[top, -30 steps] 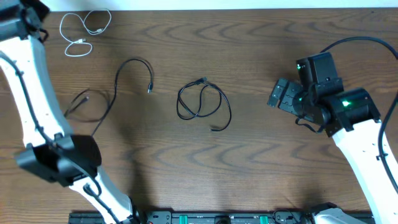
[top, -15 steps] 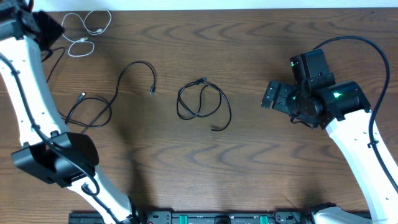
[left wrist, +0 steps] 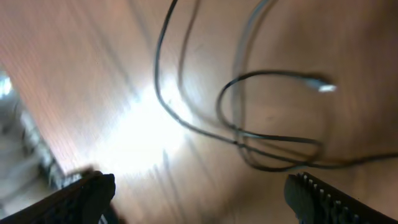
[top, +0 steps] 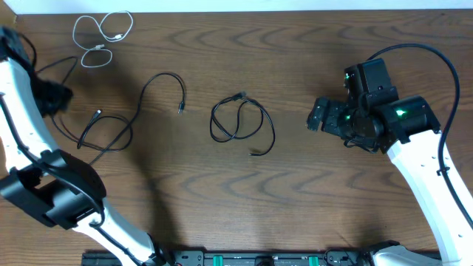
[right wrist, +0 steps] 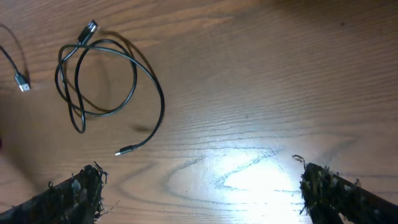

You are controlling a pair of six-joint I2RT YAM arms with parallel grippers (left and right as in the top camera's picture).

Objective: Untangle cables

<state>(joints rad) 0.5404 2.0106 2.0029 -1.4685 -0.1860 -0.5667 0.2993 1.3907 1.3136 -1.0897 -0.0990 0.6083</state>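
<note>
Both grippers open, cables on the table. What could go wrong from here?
1. The long black cable overlaps itself beside the left gripper; tugging one end may tighten that loop instead of clearing it.
2. The coiled black cable crosses itself; the right gripper might pinch two strands and drag the whole coil.
3. The white cable lies near the far edge of the table; a sweep could knock it off.

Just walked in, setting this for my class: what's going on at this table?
Two robot arms are working on cables on a brown wooden table. Neither holds anything: the left gripper stands open near the long black cable at the left, and the right gripper stands open over bare wood beside the looped black cable in the middle. A thin white cable lies coiled at the far left corner. The three cables lie apart.
</note>
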